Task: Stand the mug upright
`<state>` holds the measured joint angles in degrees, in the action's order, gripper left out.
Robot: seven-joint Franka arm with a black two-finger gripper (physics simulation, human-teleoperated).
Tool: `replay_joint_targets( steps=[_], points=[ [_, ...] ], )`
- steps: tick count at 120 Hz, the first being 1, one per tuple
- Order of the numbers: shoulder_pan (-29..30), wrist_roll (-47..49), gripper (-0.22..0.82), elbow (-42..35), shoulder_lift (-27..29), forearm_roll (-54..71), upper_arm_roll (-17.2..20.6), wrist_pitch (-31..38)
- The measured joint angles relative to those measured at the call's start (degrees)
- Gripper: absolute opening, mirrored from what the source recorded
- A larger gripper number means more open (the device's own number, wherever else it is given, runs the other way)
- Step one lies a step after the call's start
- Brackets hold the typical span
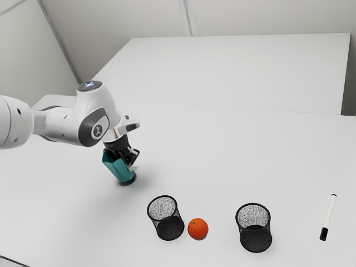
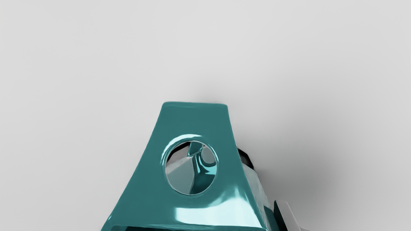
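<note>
- While its dark base sits low, at or close to the desk (image 1: 206,147), the teal mug (image 1: 119,168) is tilted rather than upright, its upper end leaning toward the exterior view's left.
- The mug is below the hand, on the arm's side of the desk, with the black jaws right against its upper part or just beside it.
- Whether the jaws are spread, pressed together or pinching the mug, I cannot tell; the mug covers part of them.
- In the wrist view, a glossy teal face of the mug lies close in front of the camera, pierced by a round hole, wide near the jaws and narrower farther from them.
- Above the mug, the white arm (image 1: 94,118) comes in from the exterior view's left and bends down to the hand.
- Soft shadow lies on the desk around the mug's base.
- Nearer the exterior camera, and toward that view's right from the mug, stands one black mesh cup (image 1: 169,228).
- Just beside that cup is an orange (image 1: 198,229), between it and a second black mesh cup (image 1: 255,240).
- Farther toward the exterior view's right, well apart from the mug, a white marker (image 1: 329,214) with a black end lies flat.
- Pale walls (image 1: 272,16) rise behind the desk.
</note>
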<state>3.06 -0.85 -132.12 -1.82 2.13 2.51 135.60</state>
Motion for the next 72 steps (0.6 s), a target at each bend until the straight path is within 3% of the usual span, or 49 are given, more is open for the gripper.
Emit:
replay_joint_targets(
  steps=[38,72],
  points=[
    [-0.17,1.88,-0.17,0.00,-0.85,0.02,0.08,0.17],
    [-0.08,1.78,0.06,0.00,0.64,-0.71,0.42,0.12]
  ],
)
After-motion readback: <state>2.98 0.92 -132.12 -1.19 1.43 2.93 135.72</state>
